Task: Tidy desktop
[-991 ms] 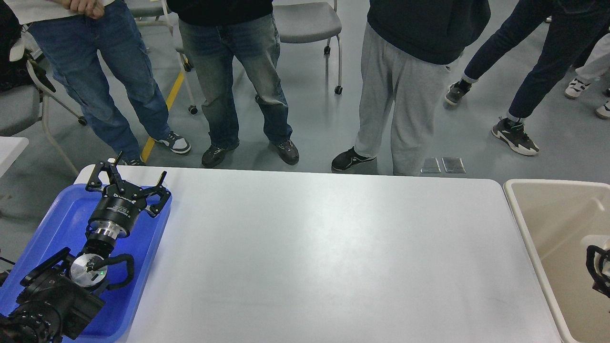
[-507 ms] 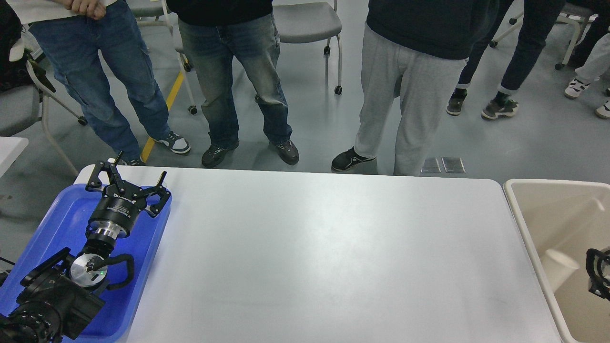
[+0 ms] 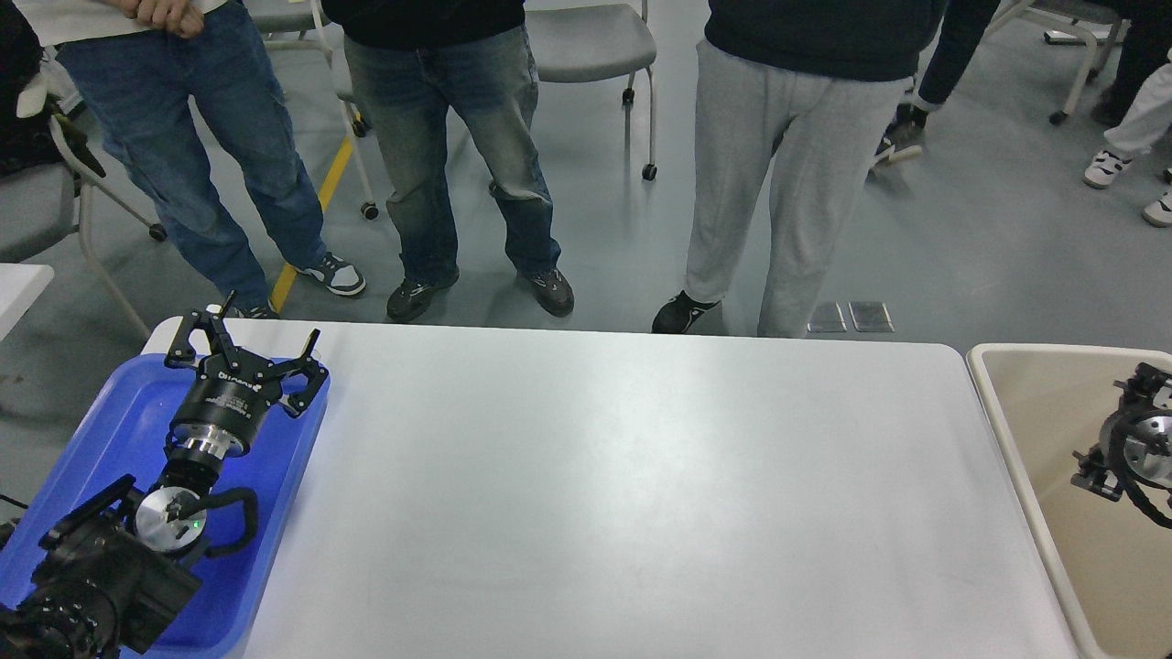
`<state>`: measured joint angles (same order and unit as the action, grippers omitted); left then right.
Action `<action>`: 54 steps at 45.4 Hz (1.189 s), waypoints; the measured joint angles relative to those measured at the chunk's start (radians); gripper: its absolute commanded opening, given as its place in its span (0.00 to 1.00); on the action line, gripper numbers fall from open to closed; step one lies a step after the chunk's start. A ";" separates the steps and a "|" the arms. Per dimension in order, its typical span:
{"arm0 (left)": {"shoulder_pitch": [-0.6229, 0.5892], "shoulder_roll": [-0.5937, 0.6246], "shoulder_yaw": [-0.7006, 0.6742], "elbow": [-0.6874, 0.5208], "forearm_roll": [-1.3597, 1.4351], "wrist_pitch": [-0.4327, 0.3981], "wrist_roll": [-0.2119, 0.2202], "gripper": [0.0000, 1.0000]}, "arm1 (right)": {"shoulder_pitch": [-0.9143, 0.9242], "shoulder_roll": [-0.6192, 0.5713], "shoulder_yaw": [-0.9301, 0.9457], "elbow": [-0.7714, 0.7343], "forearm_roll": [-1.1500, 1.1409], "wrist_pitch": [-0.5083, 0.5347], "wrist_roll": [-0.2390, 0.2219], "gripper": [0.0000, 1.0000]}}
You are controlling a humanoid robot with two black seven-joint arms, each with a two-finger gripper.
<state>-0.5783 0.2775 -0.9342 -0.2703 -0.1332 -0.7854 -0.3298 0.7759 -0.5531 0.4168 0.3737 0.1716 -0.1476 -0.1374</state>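
There is only one bit of writing to see — small white letters on the black body of the left end effector (image 3: 245, 352), just below its spread fingers. The letters are too tiny and blurry to read. No words, numbers or signs show anywhere else — not on the white surface (image 3: 623, 494).

Setting: robotics lab or demonstration hall.
A grey sealed floor (image 3: 989, 265) with a yellow line (image 3: 316, 215) is seen, with wheeled chairs (image 3: 586, 46), standing onlookers (image 3: 787, 137) and a white surface (image 3: 641, 494) flanked by black robot arms.
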 measured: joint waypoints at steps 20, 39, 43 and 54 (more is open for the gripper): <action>0.000 0.000 -0.001 0.000 0.000 0.000 -0.001 1.00 | 0.020 -0.060 0.266 0.413 -0.001 0.251 0.020 1.00; 0.000 0.000 -0.001 0.000 0.001 0.000 -0.001 1.00 | 0.006 0.190 0.443 0.526 0.000 0.456 0.023 1.00; 0.000 0.000 -0.001 0.000 0.001 0.000 -0.001 1.00 | -0.011 0.241 0.458 0.525 0.000 0.485 0.027 1.00; 0.000 -0.001 -0.001 -0.001 0.001 0.000 -0.001 1.00 | -0.066 0.342 0.478 0.455 0.000 0.572 0.041 1.00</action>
<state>-0.5783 0.2769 -0.9353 -0.2709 -0.1319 -0.7854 -0.3311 0.7102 -0.2106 0.8947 0.8289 0.1718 0.4242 -0.0962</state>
